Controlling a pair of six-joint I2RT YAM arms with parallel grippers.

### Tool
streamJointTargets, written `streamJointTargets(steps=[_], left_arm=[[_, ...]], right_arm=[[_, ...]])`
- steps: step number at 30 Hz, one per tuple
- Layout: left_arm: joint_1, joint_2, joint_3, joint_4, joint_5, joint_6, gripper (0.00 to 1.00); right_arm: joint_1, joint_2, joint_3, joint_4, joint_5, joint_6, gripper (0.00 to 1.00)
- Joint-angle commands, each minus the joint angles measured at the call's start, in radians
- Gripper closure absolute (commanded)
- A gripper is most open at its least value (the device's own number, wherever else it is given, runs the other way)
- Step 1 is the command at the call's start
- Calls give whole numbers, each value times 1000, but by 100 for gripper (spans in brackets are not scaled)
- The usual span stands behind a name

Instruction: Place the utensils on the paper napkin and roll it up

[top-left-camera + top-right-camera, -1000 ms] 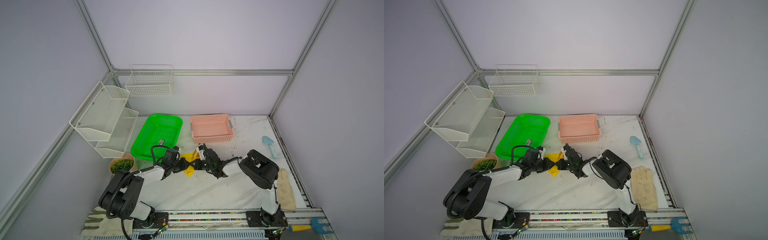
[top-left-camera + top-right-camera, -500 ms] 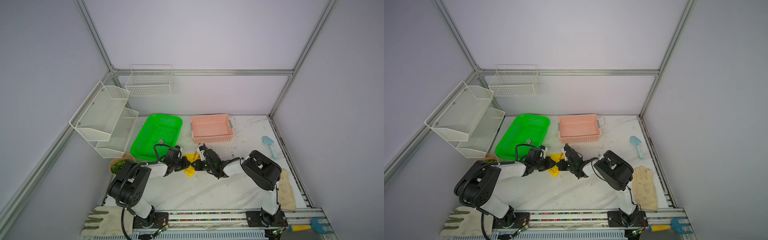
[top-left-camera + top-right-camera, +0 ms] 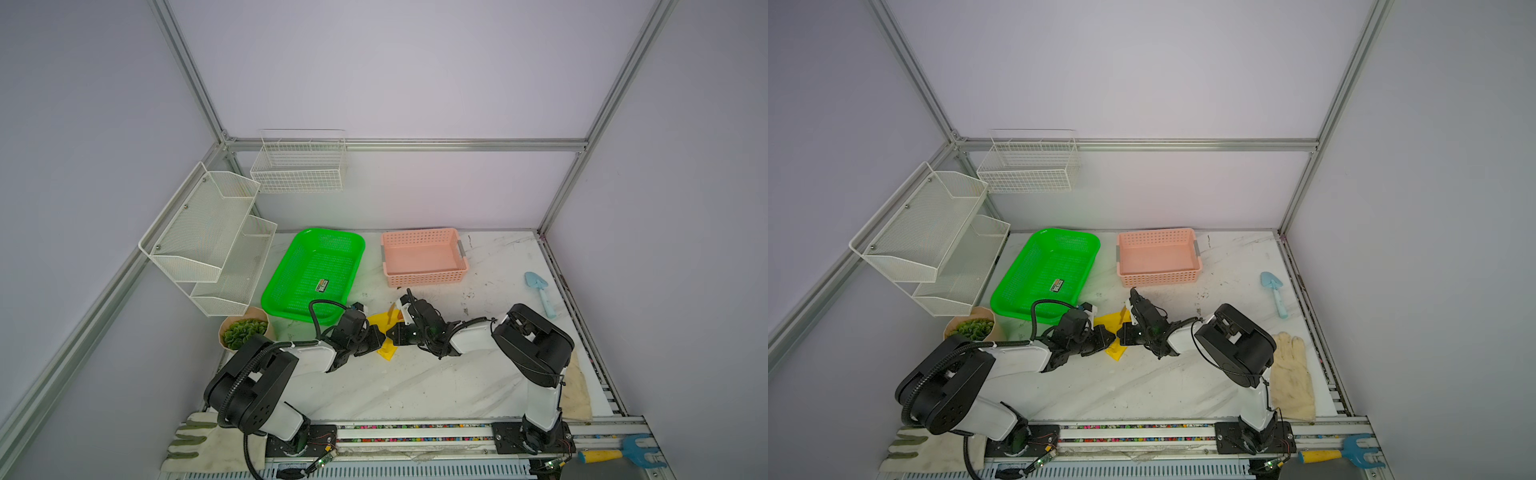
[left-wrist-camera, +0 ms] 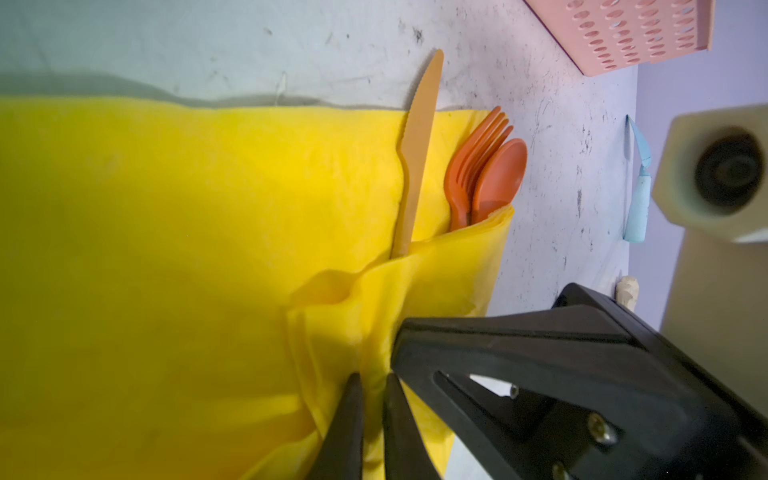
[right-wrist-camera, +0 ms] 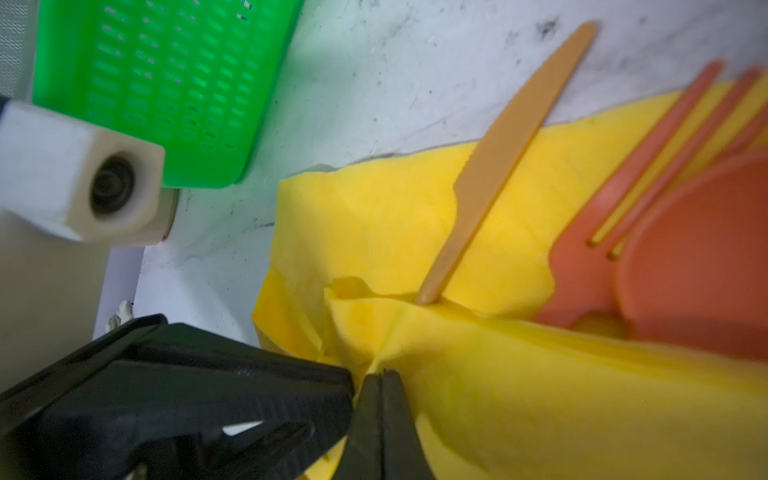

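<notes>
my left hand (image 4: 374, 386) and right hand (image 5: 380, 382) each pinch the folded paper napkin (image 4: 166, 249) at mid tabletop (image 3: 415, 382); the orange fork (image 4: 469, 166) and spoon (image 4: 498, 174) sit tucked in its fold, beside a tan knife (image 4: 417, 145).

Bright yellow paper napkin (image 4: 166, 249), spread just in front of the pink basket (image 3: 424, 257), one edge folded up over the handles; orange fork (image 4: 469, 166) and spoon (image 4: 498, 174), heads nested, protruding; tan knife (image 4: 415, 158) alongside, blade towards the basket.

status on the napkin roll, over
Left gripper, right gripper both pinching napkin fold. Fork, spoon, knife handles tucked under it. Nothing blocking.
</notes>
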Motion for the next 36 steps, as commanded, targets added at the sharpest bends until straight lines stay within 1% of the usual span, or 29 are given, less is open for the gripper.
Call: streamJointTargets(steps=[1, 3, 7, 9, 11, 13, 15, 18, 20, 22, 26, 30, 33, 36], left_arm=[[-31, -26, -59, -17, -27, -73, 88], [-39, -29, -66, -15, -38, -90, 88], [-51, -17, -64, -1, -40, -107, 89], [-51, -7, -61, 3, -44, -108, 89], [-51, 8, -57, 7, -46, -108, 89], [-52, 23, -53, 10, -44, -110, 89], [-53, 34, -50, 12, -42, -110, 89], [-53, 37, -54, 16, -44, -112, 90], [-53, 34, -59, 18, -48, -114, 90], [-53, 29, -62, 20, -51, -116, 90], [-52, 23, -69, 21, -50, -116, 90], [-53, 17, -80, 22, -55, -118, 90], [-53, 16, -86, 27, -55, -118, 90], [-53, 11, -94, 35, -57, -121, 91]], right_arm=[[5, -13, -12, -226, 86, -33, 99], [4, -40, 2, -267, 106, -37, 98], [6, -111, 34, -315, 107, -32, 86], [8, -142, 66, -350, 119, -26, 70], [8, -172, 97, -378, 118, -17, 60], [10, -194, 125, -408, 129, -5, 48], [11, -217, 149, -447, 155, 7, 43], [10, -237, 182, -540, 234, 42, 40], [10, -229, 214, -636, 299, 72, 39], [10, -206, 246, -714, 339, 94, 39], [16, -146, 300, -804, 327, 109, 39], [47, -98, 344, -848, 322, 132, 39], [61, -51, 381, -876, 310, 146, 37], [70, -13, 415, -903, 333, 156, 35]])
